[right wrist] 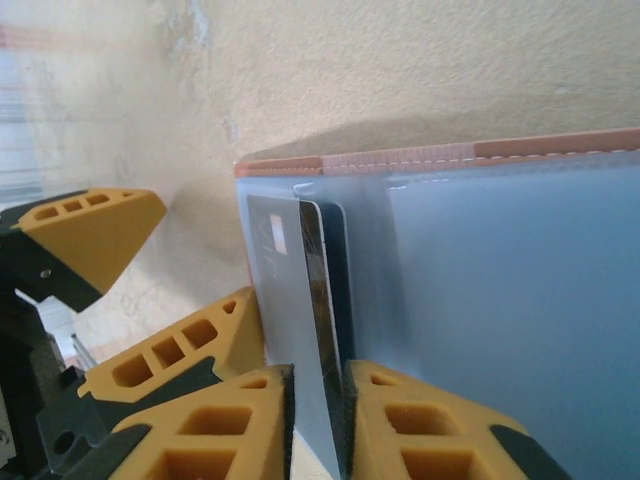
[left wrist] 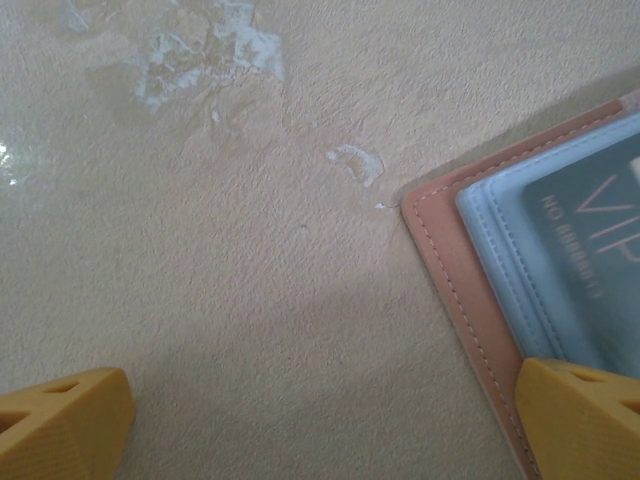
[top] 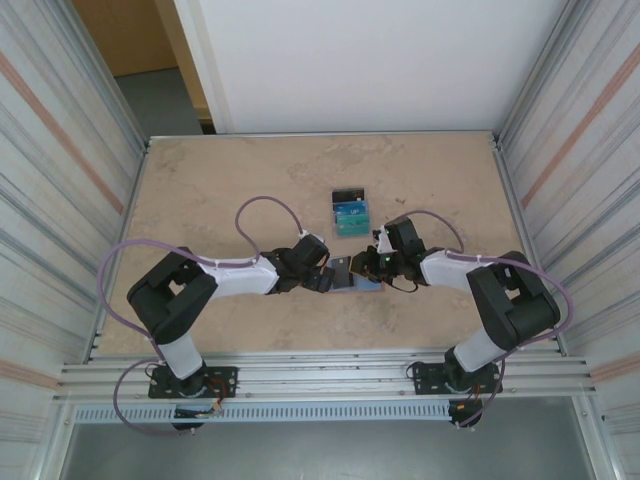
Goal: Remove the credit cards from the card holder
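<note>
The card holder (top: 360,284) is lying open on the worktop (top: 220,190) directly between the two arms. The left tool (top: 325,280) is sitting at its left end and the right tool (top: 378,262) at its right end, so both are about equally near. The coming move turns on the right side. In the right wrist view the right tool (right wrist: 318,400) is narrowly open around the near edge of a grey credit card (right wrist: 290,290), with a darker card just behind it. This card is standing partly out of the holder's blue-grey pocket (right wrist: 500,320). Its long axis is pointing straight back toward that wrist, so a straight pull along that line looks like the way out. The left tool (left wrist: 320,400) is hanging released with its jaws wide. One yellow finger (left wrist: 580,415) is lying over the holder's near corner and seems to be pinning it, though contact cannot be confirmed. The other finger is sitting over bare worktop. The holder's outer skin (left wrist: 450,260) is showing as salmon leather-like material with pale stitching along a rounded corner, and the pockets are looking smooth and slightly glossy. A VIP card (left wrist: 590,250), dark and flat, is lying inside one pocket. The removed credit cards (top: 350,215), thin rigid rectangles in black, blue and teal, are resting together farther back on the worktop, well apart from the holder. The worktop itself is appearing beige, mottled and faintly grainy.
</note>
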Controlling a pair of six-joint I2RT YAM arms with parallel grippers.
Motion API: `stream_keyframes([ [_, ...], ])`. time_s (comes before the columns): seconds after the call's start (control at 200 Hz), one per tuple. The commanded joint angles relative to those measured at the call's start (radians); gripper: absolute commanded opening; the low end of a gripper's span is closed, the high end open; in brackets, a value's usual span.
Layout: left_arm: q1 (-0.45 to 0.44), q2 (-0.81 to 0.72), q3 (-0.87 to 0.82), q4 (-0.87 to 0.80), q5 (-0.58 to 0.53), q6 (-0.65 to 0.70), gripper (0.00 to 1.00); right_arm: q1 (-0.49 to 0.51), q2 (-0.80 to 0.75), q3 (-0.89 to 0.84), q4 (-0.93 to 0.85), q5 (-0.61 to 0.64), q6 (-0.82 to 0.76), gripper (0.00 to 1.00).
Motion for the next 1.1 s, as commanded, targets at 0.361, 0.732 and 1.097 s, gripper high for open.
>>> stream_keyframes([
  [0.361, -0.009, 0.041, 0.033, -0.085, -0.015, 0.031, 0.99, -0.004, 0.058, -0.04, 0.189, -0.103, 0.074, 0.18],
  [0.732, -0.01, 0.05, 0.042, -0.088, -0.008, 0.032, 0.99, -0.005, 0.114, -0.041, 0.205, -0.105, 0.063, 0.28],
  [1.097, -0.01, 0.057, 0.052, -0.101, -0.016, 0.033, 0.99, -0.004, 0.111, -0.043, 0.181, -0.112, 0.015, 0.22],
])
